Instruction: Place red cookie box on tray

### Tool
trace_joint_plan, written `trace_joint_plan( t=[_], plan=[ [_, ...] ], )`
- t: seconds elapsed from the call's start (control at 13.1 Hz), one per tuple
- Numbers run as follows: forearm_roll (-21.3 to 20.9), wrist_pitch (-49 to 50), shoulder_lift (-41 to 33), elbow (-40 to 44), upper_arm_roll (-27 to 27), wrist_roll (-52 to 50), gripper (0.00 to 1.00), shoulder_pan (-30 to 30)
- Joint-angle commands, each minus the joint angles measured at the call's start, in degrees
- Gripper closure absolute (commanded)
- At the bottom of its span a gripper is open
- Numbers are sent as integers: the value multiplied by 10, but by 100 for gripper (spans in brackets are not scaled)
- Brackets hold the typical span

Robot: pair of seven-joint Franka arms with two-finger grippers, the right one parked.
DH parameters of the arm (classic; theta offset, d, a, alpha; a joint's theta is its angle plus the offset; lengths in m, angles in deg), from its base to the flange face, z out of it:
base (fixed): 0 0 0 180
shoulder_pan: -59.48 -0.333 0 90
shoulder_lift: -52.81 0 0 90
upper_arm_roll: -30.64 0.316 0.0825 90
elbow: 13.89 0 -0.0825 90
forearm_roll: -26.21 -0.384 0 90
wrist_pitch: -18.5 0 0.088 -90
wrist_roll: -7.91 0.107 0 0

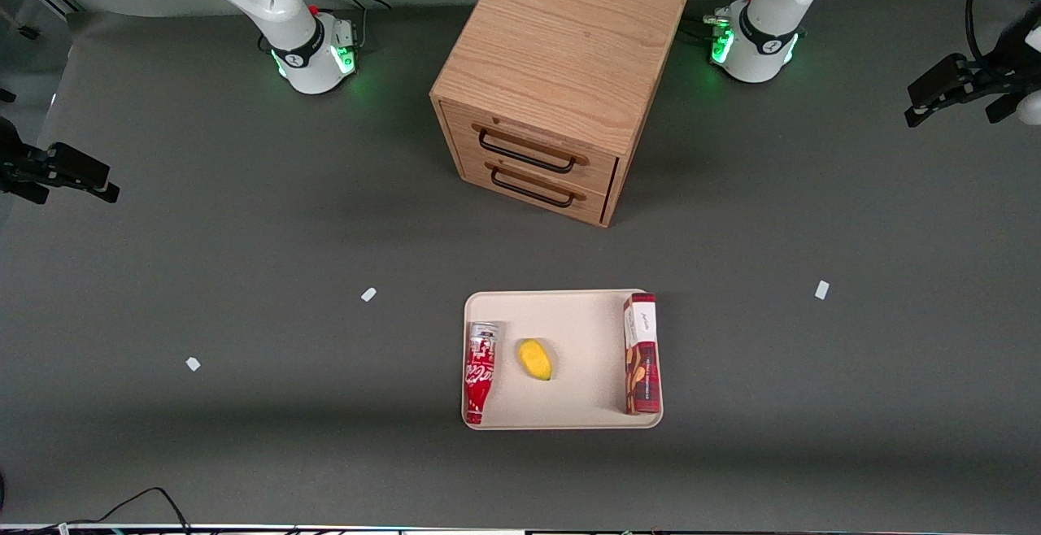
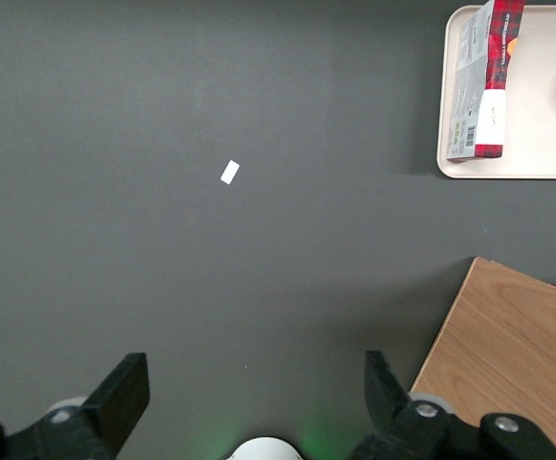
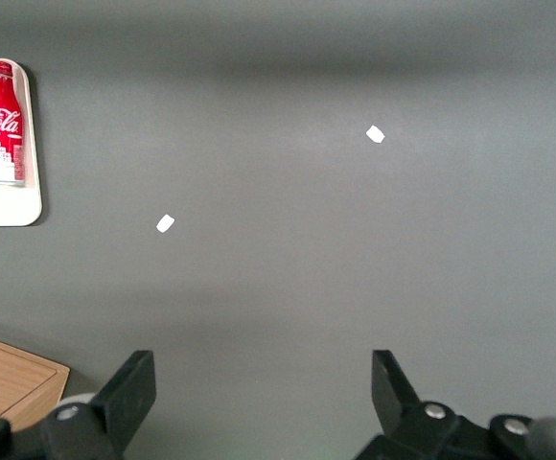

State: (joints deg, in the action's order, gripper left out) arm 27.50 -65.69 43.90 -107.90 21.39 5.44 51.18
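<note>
Front view: the red cookie box (image 1: 641, 354) lies on the tray (image 1: 569, 315), along the rim at the working arm's end; the gripper (image 1: 947, 92) hovers high toward that end of the bench. Left wrist view: its jaws stand wide, holding nothing, over bare bench (image 2: 211, 268), well apart from the box.

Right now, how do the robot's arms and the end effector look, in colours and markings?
The working arm is glossy white, with a black band and green lights at its base. Its end effector is matt black, with two open, wedge-shaped fingers; it hangs above bare table toward the working arm's end.
</note>
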Motion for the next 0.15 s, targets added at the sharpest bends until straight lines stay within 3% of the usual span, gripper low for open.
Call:
trace_joint_plan(
  t=[0.0,0.08],
  plan=[
    [9,-16,1,-14,-3,15,0,-10],
    [9,-19,3,-15,-3,15,0,-10]
  ],
)
